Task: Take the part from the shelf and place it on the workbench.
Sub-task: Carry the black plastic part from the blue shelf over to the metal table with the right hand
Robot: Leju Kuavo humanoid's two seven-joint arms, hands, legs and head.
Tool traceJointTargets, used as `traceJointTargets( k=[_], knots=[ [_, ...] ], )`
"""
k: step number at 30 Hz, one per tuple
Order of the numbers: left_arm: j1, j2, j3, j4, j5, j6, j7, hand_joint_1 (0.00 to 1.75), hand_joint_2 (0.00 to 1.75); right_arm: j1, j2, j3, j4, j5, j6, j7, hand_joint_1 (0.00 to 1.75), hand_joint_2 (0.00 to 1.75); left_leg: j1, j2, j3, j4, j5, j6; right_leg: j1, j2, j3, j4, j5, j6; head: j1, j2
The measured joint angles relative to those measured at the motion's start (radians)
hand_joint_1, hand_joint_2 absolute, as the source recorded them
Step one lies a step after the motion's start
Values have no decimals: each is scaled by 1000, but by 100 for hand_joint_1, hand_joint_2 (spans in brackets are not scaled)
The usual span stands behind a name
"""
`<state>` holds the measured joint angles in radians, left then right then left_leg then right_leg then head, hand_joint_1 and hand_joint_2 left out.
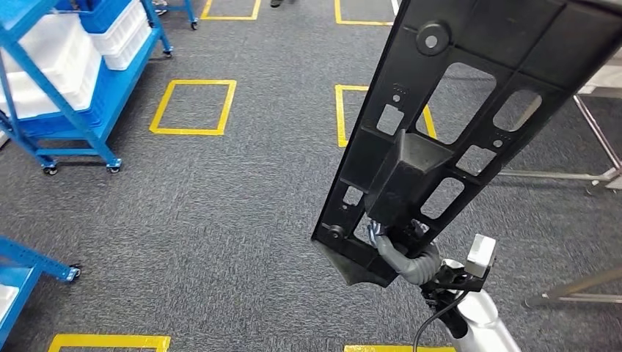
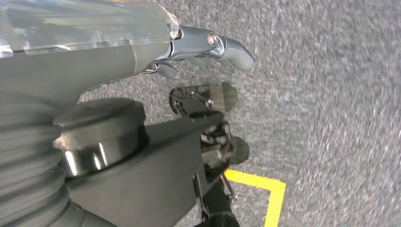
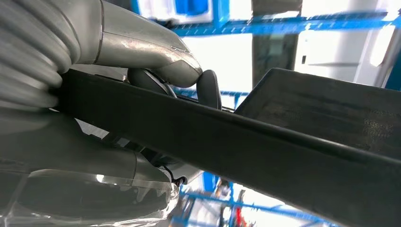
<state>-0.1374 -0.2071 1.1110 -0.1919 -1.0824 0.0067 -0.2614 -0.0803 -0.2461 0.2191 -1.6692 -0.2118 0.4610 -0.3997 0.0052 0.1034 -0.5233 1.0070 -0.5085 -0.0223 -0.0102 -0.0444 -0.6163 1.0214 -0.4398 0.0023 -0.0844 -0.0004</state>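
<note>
Open grey carpet (image 1: 220, 205) fills the frame's middle and left. A blue shelf cart (image 1: 66, 81) blocks the upper left. The long black part (image 1: 455, 117), held in the right robot hand (image 1: 411, 253), bars the upper right; metal legs (image 1: 598, 158) stand at the right edge.

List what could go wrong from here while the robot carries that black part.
1. The right hand grips the long black part near its lower end, so most of it juts out beyond the grip; it may lever loose or twist in the fingers.
2. The part's far end reaches toward the metal table legs and could clip them during a turn.
</note>
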Motion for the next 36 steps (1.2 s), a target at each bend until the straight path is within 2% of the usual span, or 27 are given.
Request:
traceJointTargets(
  k=[1, 3, 4, 5, 6, 7, 8, 10, 12, 14, 15, 17, 18, 19, 20, 21, 22, 24, 26, 27, 29, 30, 31, 32, 34, 35, 36],
  knots=[
    [-2, 0, 0, 0, -3, -1, 1, 0, 175, -1, -10, -12, 1, 2, -4, 2, 175, 175, 2, -19, -8, 23, -18, -4, -2, 11, 1, -3, 2, -6, 0, 0],
    [-5, 0, -1, 0, -10, -3, 4, 0, 175, -5, -35, -39, 5, 2, -10, 4, 175, 175, 5, -71, -57, 135, -80, -6, -3, 34, 2, -6, 5, -15, 0, 0],
    [-5, 0, -1, 0, -12, -4, 6, 0, 175, -4, -47, -53, 8, 2, -12, 5, 175, 175, 6, -85, -91, 207, -110, -6, -1, 46, 2, -6, 5, -17, 0, 0],
    [-4, 0, -1, 0, -14, -5, 7, 0, 175, -1, -60, -66, 11, 2, -12, 5, 175, 175, 6, -91, -121, 265, -126, -5, 0, 59, 2, -5, 5, -18, 0, 0],
    [-4, 0, -2, 0, -16, -7, 9, 0, 175, 4, -72, -78, 13, 4, -11, 6, 175, 175, 5, -94, -136, 289, -123, -4, 1, 74, 2, -4, 5, -18, 0, 0],
    [-5, 0, -2, 0, -16, -8, 9, 0, 175, 7, -82, -89, 14, 9, -10, 7, 175, 175, 5, -96, -133, 274, -99, -1, 1, 89, 3, -3, 5, -18, 0, 0],
    [-6, 0, -2, 0, -16, -10, 10, 0, 175, 10, -92, -99, 15, 15, -7, 9, 175, 175, 5, -103, -114, 222, -61, 3, 2, 103, 3, -1, 4, -18, 0, 0],
    [-8, 1, -2, 0, -13, -13, 9, 0, 175, 7, -108, -114, 17, 26, 5, 13, 175, 175, 8, -146, -63, 91, 7, 14, 1, 131, 1, 5, 4, -13, 0, 0],
    [-10, 2, -2, 0, -8, -15, 7, 0, 175, -8, -119, -121, 22, 29, 26, 18, 175, 175, 7, -181, -39, 24, 24, 21, -5, 157, -9, 8, 7, 0, 0, 0],
    [-12, 1, -2, 0, 0, -16, 3, 0, 175, -27, -130, -123, 32, 29, 50, 20, 175, 175, 5, -168, -32, 10, 25, 28, -12, 181, -17, 4, 15, 18, 0, 0],
    [-13, 1, -2, 0, 4, -16, 1, 0, 175, -36, -136, -123, 37, 29, 60, 20, 175, 175, 5, -157, -28, 2, 30, 35, -12, 171, -20, 6, 14, 24, 0, 0],
    [-13, -1, 0, 0, 11, -15, -2, 0, 175, -66, -145, -121, 51, 29, 76, 20, 175, 175, 6, -131, -22, -12, 40, 47, -11, 116, -47, 61, -19, 32, 0, 0],
    [-12, -1, 1, 0, 14, -15, -3, 0, 175, -82, -147, -120, 58, 29, 81, 19, 175, 175, 3, -118, -21, -15, 41, 49, -10, 83, -74, 119, -50, 35, 0, 0],
    [-10, -1, 2, 0, 16, -15, -3, 0, 175, -96, -148, -118, 65, 28, 84, 19, 175, 175, 1, -105, -21, -15, 41, 51, -11, 64, -107, 187, -81, 40, 0, 0],
    [-8, -2, 4, 0, 17, -15, -3, 0, 175, -104, -149, -117, 72, 28, 86, 19, 175, 175, 0, -93, -21, -14, 40, 52, -13, 55, -133, 244, -100, 43, 0, 0],
    [-7, -2, 6, 0, 19, -15, -3, 0, 175, -108, -149, -116, 78, 28, 86, 19, 175, 175, -1, -81, -21, -14, 39, 52, -15, 51, -146, 272, -103, 46, 0, 0],
    [-7, -2, 8, 0, 21, -14, -3, 0, 175, -113, -149, -115, 83, 27, 88, 18, 175, 175, -1, -71, -21, -13, 38, 51, -17, 48, -139, 262, -89, 48, 0, 0],
    [-7, -2, 13, 0, 28, -14, -4, 0, 175, -131, -151, -110, 93, 22, 93, 16, 175, 175, -2, -51, -19, -11, 33, 46, -18, 26, -71, 137, -29, 48, 0, 0],
    [-7, -3, 18, 0, 36, -12, -6, 0, 175, -165, -152, -99, 107, 15, 98, 13, 175, 175, -7, -33, -17, -7, 27, 37, -11, -4, -13, 24, 5, 37, 0, 0],
    [-7, -4, 21, 0, 41, -11, -8, 0, 175, -183, -152, -93, 114, 12, 99, 12, 175, 175, -10, -24, -16, -7, 24, 31, -7, -10, -3, 3, 7, 30, 0, 0],
    [-7, -4, 25, 0, 47, -8, -11, 0, 175, -216, -153, -83, 130, 1, 102, 11, 175, 175, -11, -8, -13, -8, 21, 20, -2, 7, -7, 0, 7, 15, 0, 0],
    [-7, -5, 27, 0, 49, -7, -13, 0, 175, -229, -153, -79, 137, -6, 106, 11, 175, 175, -9, -12, -12, -5, 17, 14, -4, 16, -6, -3, 9, 9, 0, 0],
    [-7, -5, 29, 0, 51, -6, -15, 0, 175, -244, -154, -75, 144, -14, 111, 12, 175, 175, -7, -26, -17, 10, 4, 10, -6, 25, -5, -6, 11, 3, 0, 0],
    [-6, -5, 32, 0, 54, -5, -16, 0, 175, -258, -154, -71, 150, -22, 116, 12, 175, 175, -6, -46, -33, 46, -19, 6, -8, 33, -3, -10, 13, -3, 0, 0],
    [0, -5, 39, 0, 57, -3, -18, 0, 175, -279, -153, -63, 161, -34, 122, 13, 175, 175, -3, -85, -95, 177, -83, 5, -7, 51, -2, -11, 14, -11, 0, 0],
    [4, -5, 41, 0, 57, -3, -18, 0, 175, -284, -153, -58, 166, -36, 122, 14, 175, 175, -3, -92, -130, 245, -107, 5, -4, 61, -2, -11, 14, -12, 0, 0],
    [7, -5, 42, 0, 57, -2, -17, 0, 175, -285, -153, -53, 170, -38, 122, 14, 175, 175, -3, -94, -155, 288, -113, 6, -2, 73, -2, -10, 13, -13, 0, 0]
  ],
)
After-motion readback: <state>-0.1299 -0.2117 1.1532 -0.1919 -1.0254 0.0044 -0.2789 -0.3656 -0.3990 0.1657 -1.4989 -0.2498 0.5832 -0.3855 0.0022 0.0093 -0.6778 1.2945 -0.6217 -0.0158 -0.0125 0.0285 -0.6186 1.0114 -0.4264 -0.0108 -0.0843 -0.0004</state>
